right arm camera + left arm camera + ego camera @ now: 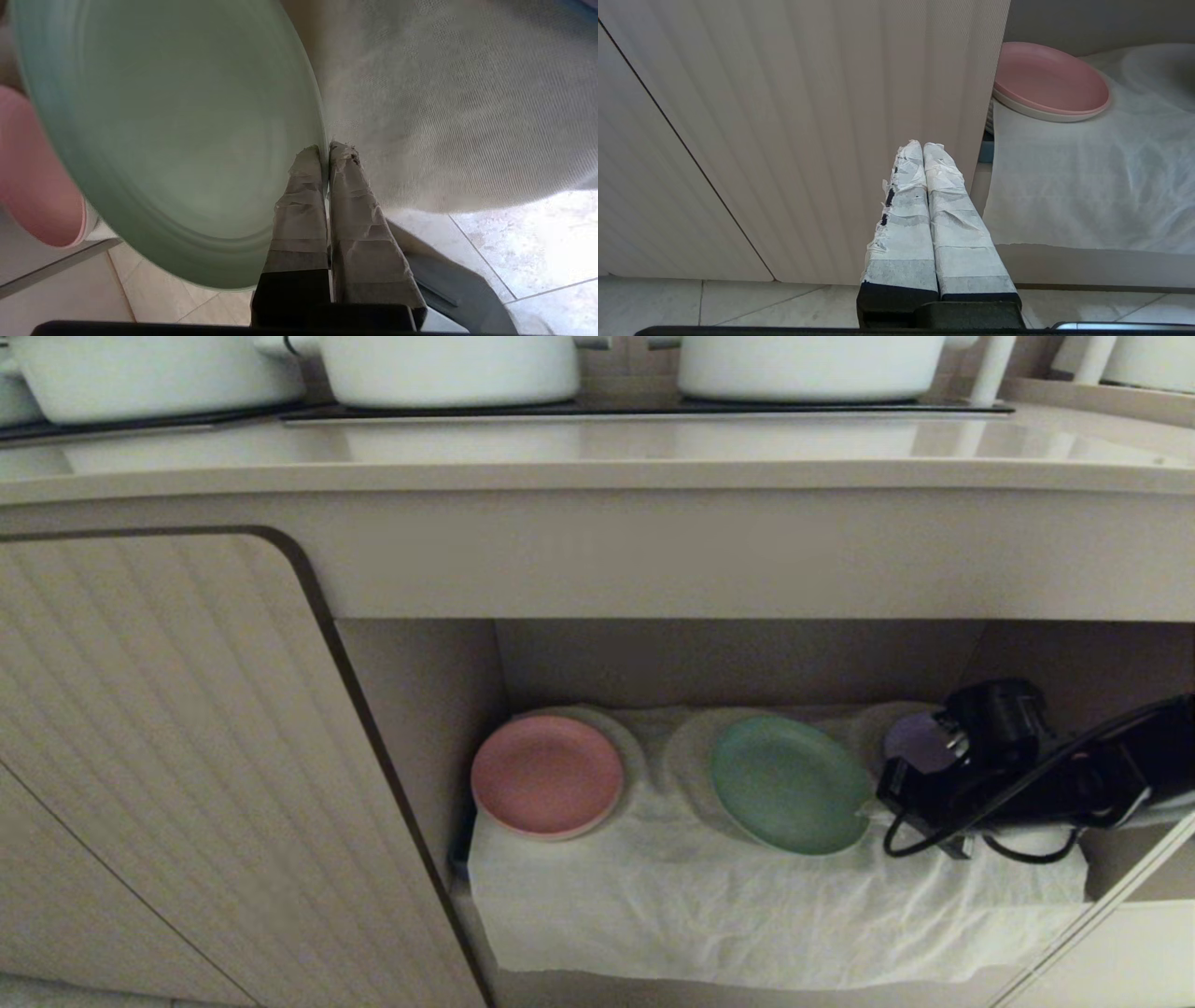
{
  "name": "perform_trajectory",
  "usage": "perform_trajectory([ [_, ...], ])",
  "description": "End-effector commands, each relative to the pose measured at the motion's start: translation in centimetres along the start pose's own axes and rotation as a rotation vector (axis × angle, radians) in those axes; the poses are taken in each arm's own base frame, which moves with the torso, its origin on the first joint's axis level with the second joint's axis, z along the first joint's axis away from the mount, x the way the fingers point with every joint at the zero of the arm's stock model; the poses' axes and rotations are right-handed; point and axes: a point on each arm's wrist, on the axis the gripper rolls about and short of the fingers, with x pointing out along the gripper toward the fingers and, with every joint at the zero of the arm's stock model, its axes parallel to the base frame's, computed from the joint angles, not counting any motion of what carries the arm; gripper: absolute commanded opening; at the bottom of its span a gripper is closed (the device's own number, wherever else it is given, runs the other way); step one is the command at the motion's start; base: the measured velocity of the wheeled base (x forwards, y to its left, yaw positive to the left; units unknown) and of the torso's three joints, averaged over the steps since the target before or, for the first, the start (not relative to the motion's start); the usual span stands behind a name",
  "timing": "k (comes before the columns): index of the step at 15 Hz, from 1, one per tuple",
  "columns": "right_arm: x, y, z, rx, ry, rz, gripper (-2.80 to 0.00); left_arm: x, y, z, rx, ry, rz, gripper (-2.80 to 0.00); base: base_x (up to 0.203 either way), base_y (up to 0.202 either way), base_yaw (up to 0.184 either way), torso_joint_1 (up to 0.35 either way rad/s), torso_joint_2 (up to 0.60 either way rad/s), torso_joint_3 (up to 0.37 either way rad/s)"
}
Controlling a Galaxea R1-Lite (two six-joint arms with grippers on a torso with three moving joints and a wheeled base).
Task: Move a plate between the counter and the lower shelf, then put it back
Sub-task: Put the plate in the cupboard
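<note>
Right end effector (325, 154) is clamped on the rim of the mint-green plate (789, 784), tilted over the lower shelf's white cloth (709, 905), between the pink plate (546, 775) and the purple one (915, 742). Left end effector (923, 151) is closed, empty, by the cabinet door.

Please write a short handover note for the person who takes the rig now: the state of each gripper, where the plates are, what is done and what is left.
Right gripper: shut on the rim of the mint-green plate, inside the lower shelf. The plate is tilted over the white cloth, between the pink plate and the purple plate.
Left gripper: shut, empty, parked low in front of the ribbed cabinet door.
Counter: no plate on it, only white pots at the back.
Done: plate gripped at the shelf.
Left: I cannot tell which leg this is; check whether the plate goes up to the counter or is being set back.
</note>
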Motion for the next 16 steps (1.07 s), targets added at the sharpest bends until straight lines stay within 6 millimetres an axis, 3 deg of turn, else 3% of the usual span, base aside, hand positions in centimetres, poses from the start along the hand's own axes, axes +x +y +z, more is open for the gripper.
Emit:
perform_trajectory([
  [1, 0.6, -0.1, 0.0, 0.005, 0.011, -0.003, -2.8, 0.0, 0.0, 0.0, 0.0, -0.002, 0.0, -2.8, 0.0, 0.0, 0.0, 0.0, 0.0, 0.0],
  [8, 0.9, 0.9, 0.6, -0.016, -0.007, 0.021, -2.8, 0.0, 0.0, 0.0, 0.0, 0.0, 0.0, -2.8, 0.0, 0.0, 0.0, 0.0, 0.0, 0.0],
  [16, 1.2, 1.8, -0.1, -0.04, 0.012, 0.032, -2.8, 0.0, 0.0, 0.0, 0.001, 0.0, 0.0, -2.8, 0.0, 0.0, 0.0, 0.0, 0.0, 0.0],
])
